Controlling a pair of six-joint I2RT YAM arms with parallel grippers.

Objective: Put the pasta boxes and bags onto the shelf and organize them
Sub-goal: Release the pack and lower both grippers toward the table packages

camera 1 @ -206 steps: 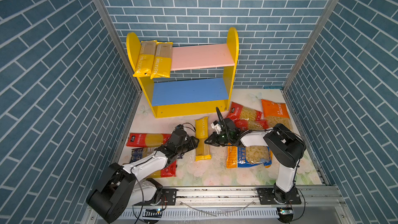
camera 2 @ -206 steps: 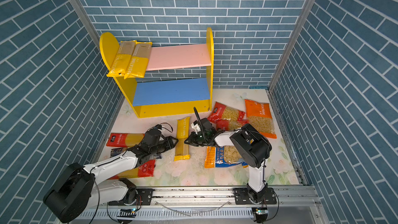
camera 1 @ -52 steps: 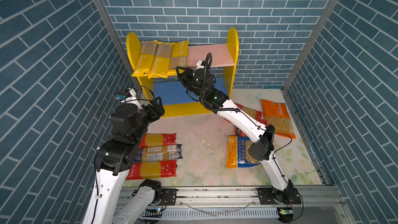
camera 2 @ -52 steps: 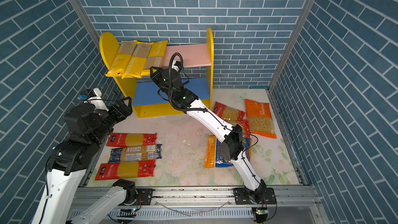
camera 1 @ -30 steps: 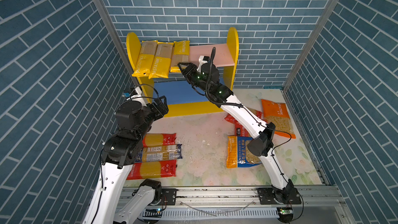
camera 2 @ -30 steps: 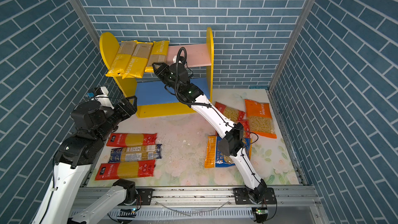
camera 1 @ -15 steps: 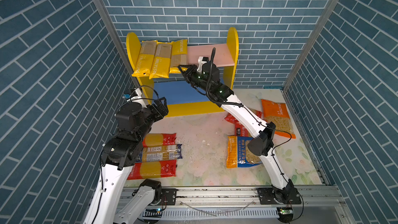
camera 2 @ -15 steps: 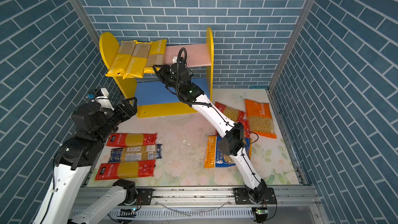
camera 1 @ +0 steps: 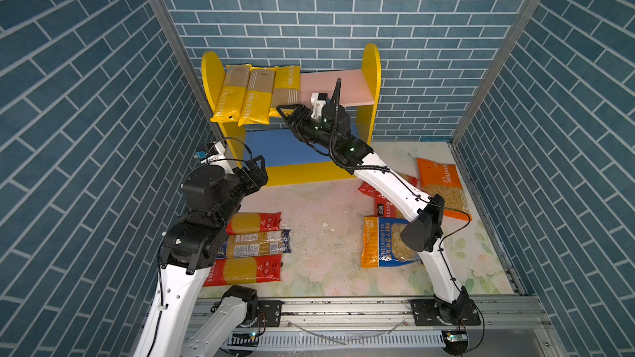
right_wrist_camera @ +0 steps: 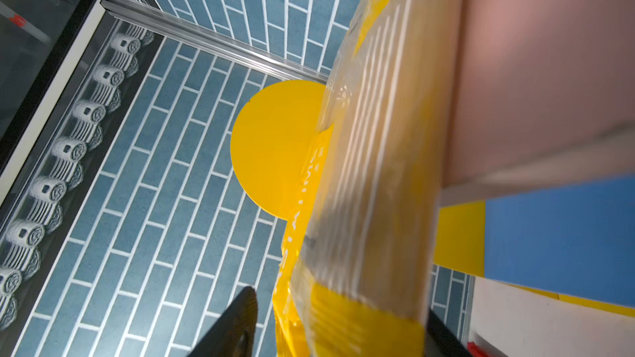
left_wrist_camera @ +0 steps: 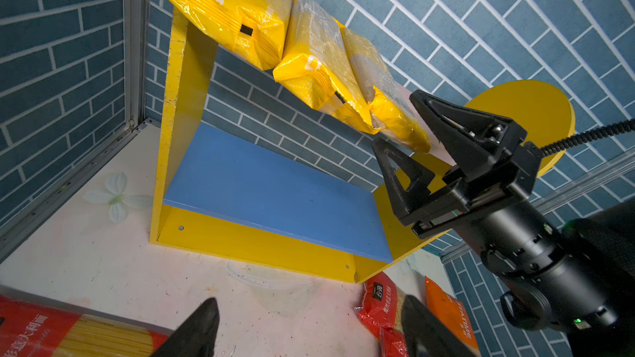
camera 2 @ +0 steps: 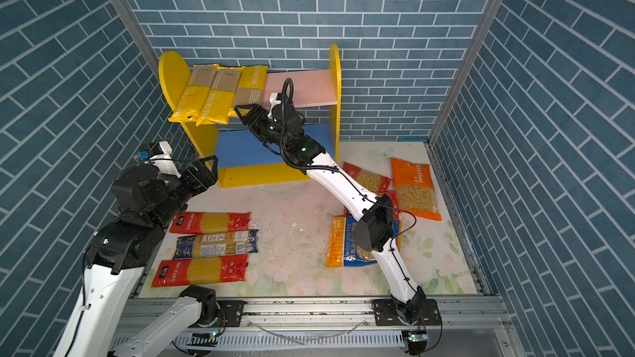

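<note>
Our right gripper [left_wrist_camera: 395, 120], jaws spread, straddles end of long yellow plastic spaghetti pack [camera 1: 285, 89]; pink shelf board [camera 1: 338, 87] ahead prob. bears it. Left gripper [camera 1: 258, 163] spread, empty.

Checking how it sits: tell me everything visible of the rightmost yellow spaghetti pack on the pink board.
The rightmost yellow spaghetti pack is a long, narrow plastic bag with yellow ends and a clear middle showing pale spaghetti. PASTATIME is printed toward its far end. It lies on the pink board, side against the middle yellow pack, with its near end overhanging the front edge. The right gripper is open, its jaws straddling that end.
</note>
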